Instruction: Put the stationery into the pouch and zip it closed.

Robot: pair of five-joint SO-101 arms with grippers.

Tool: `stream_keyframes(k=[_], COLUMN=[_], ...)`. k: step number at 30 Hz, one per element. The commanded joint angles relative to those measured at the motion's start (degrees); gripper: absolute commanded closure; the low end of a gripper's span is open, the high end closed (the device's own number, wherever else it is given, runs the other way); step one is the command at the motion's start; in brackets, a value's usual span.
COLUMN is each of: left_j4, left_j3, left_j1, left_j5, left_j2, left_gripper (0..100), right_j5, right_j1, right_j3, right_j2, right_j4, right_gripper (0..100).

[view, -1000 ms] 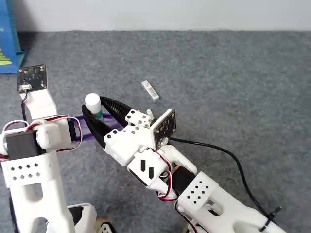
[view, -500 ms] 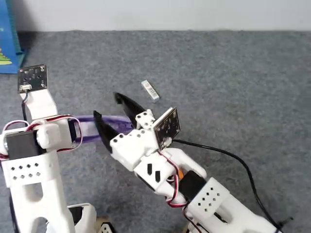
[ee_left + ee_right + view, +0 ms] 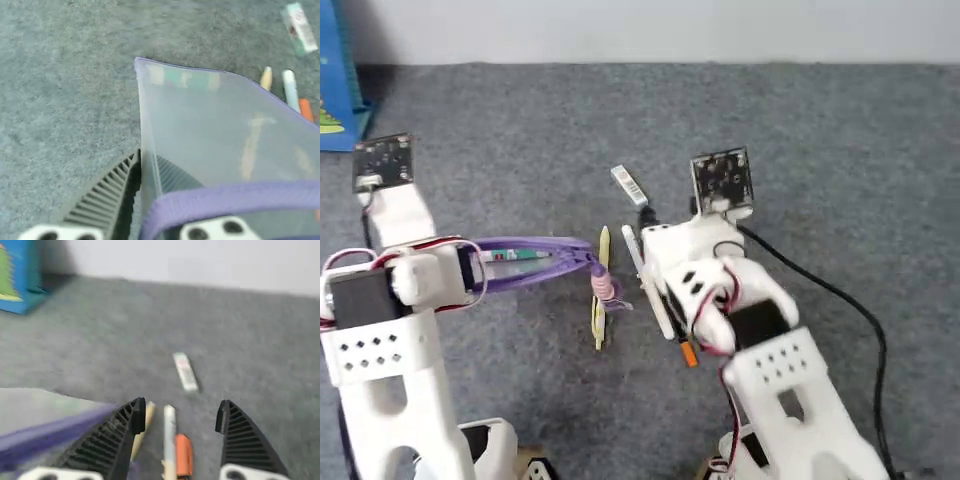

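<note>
The pouch (image 3: 535,262), held upright on edge, is clamped at one end by the left gripper (image 3: 150,167). The right gripper (image 3: 180,412) is spread wide and empty above a pencil (image 3: 599,325), pen (image 3: 169,432) and marker (image 3: 183,455) beside the pouch. What is probably an eraser (image 3: 629,186) lies beyond them.

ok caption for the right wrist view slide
Open right claw over a pencil, white pen and orange marker, beside the pouch, eraser beyond.
</note>
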Motion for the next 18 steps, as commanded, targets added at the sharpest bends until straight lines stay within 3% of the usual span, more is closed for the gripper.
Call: stream_keyframes(k=[1,18], left_j4=[0.26,-1.67], left_j3=[-2.15,2.15], left_j1=[-3.43,-3.96], left_j5=[0.26,-0.09], left_j2=[0.0,-0.35], left_gripper=[99,99], right_j5=[2.64,10.02], right_j1=[1.8,2.07], right_j3=[-6.24,-50.81], right_j2=[8.57,65.54], right_j4=[0.22,0.84], right_gripper=[76.8,76.8])
